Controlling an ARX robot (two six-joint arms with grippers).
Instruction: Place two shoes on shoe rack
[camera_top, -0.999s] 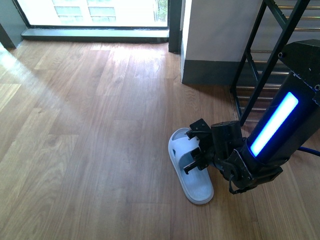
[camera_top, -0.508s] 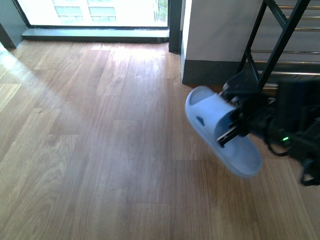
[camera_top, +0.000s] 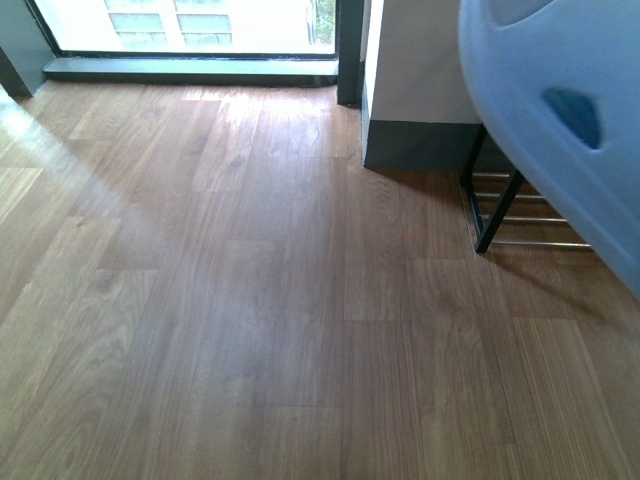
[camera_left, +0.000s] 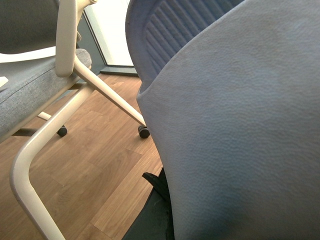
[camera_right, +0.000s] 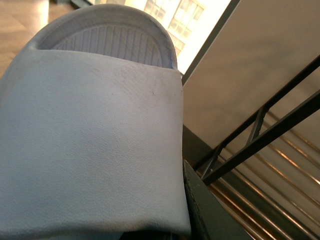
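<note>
**Slide raised beside the rack, on the right arm's side.**
The slide (camera_top: 560, 130) hangs high, its long axis slanting down over the rack (camera_top: 510, 215), which stands low just beyond it, toe pointing away from the wrist. The right gripper (camera_right: 199, 217) lies mostly hidden under the strap. It evidently clamps the slide, though how wide it stands cannot be told.

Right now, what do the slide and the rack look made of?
The slide: pale blue moulded rubber or foam, I'd guess; matte, finely pebbled strap, ribbed footbed. The rack: metal by its look; thin black-painted frame, shiny chrome-like bars.
</note>
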